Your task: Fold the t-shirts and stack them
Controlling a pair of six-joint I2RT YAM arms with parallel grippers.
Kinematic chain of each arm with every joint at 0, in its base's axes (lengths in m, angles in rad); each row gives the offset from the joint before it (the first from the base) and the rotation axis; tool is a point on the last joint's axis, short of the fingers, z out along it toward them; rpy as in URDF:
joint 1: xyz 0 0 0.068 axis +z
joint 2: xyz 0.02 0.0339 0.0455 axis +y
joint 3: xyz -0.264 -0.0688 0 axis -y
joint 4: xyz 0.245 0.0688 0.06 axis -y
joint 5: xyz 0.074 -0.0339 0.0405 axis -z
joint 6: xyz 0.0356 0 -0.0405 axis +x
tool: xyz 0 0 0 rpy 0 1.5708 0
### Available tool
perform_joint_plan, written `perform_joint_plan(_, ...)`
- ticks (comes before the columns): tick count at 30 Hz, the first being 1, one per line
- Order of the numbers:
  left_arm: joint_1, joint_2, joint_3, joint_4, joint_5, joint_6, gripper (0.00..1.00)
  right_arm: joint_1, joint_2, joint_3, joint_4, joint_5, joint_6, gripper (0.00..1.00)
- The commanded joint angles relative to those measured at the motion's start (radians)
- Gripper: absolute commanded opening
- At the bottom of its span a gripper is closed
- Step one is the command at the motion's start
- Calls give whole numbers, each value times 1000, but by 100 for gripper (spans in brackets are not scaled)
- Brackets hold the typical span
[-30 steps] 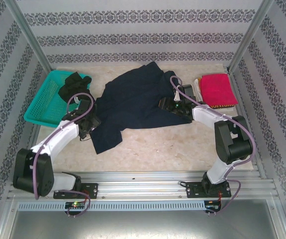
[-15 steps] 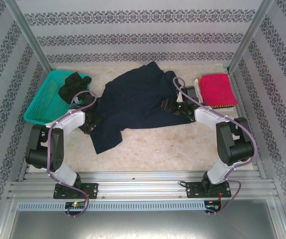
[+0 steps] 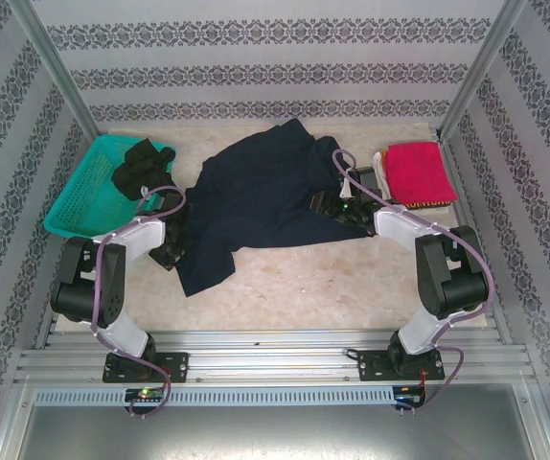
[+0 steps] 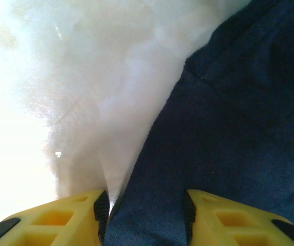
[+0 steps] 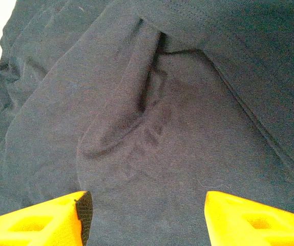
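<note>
Left pincer [image 4: 146, 205] straddles the navy t-shirt [image 3: 256, 192] hem, grip cannot be told; right pincer [image 5: 146, 202] hangs released opposite, likely to spread it.

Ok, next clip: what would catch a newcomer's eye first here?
The big navy t-shirt lies crumpled across the middle of the table, the left claw at its left edge and the right claw over its right side. After that, the bright red folded t-shirt at the far right and the teal basket at the far left, a black t-shirt draped in it.
</note>
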Motion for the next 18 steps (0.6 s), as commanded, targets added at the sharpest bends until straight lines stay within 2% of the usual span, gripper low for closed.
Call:
perform_joint_plan(1,10,84,-11,58,28,-21,40,-11,-45,-12,4,-9,9,60)
perform_joint_plan(6,10,111,-22,96,51,-26,29,-14,-66,-17,-4,-7,8,60)
perform_joint_plan(12,10,111,-33,125,64,-16,1,-21,-103,-34,-12,-4,9,60)
perform_joint_plan(18,9,59,-59,148,74,-33,0,-39,-206,-105,-34,77,9,59)
